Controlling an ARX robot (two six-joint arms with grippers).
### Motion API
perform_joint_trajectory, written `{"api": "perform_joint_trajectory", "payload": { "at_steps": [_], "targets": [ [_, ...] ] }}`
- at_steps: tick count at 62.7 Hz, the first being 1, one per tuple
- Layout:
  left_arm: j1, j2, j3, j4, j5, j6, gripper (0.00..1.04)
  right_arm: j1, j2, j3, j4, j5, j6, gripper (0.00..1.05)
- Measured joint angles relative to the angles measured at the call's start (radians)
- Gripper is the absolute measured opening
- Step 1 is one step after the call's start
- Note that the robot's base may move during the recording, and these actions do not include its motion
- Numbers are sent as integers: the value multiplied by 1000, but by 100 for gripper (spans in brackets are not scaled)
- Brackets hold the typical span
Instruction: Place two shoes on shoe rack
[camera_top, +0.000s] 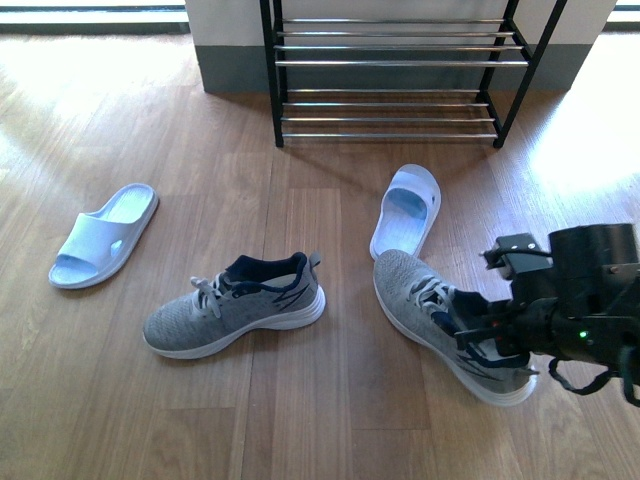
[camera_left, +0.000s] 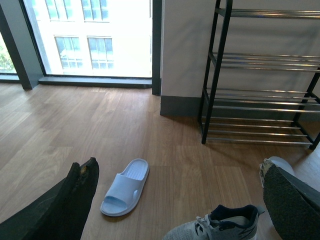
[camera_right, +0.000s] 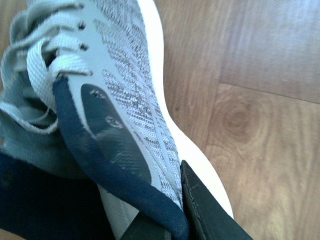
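Apparently R gripper (camera_top: 490, 335) pinched grey sneaker (camera_top: 410, 285) at collar wall; shoe lay on floor (camera_top: 300, 420), short of shoe rack (camera_top: 390, 62). L gripper (camera_left: 176, 169) spread. Risk: soft knit could fold, shoe swinging loose on lift.

left gripper (camera_left: 177, 167) hovers with fingers spread wide. right gripper (camera_top: 490, 335) is low, fingers pinching the sneaker (camera_top: 410, 290) collar.
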Motion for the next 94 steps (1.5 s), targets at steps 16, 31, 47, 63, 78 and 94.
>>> {"api": "perform_joint_trajectory", "payload": {
  "at_steps": [16,31,47,63,78,94],
  "targets": [
    [0,0,0,0,0,0,95,-69,-533,-405,40,-45,116,1],
    [0,0,0,0,0,0,95,-133,-1108,-590,-229,-96,147,1],
    [0,0,0,0,0,0,95,-145,-1490,-646,-400,-160,180,1],
    [0,0,0,0,0,0,95,-149,-1489,-657,-402,-152,185,1],
    [0,0,0,0,-2,0,95,-148,-1490,-657,-402,-165,185,1],
    [0,0,0,0,-2,0,95,-149,-1490,-657,-404,-155,186,1]
  ]
}}
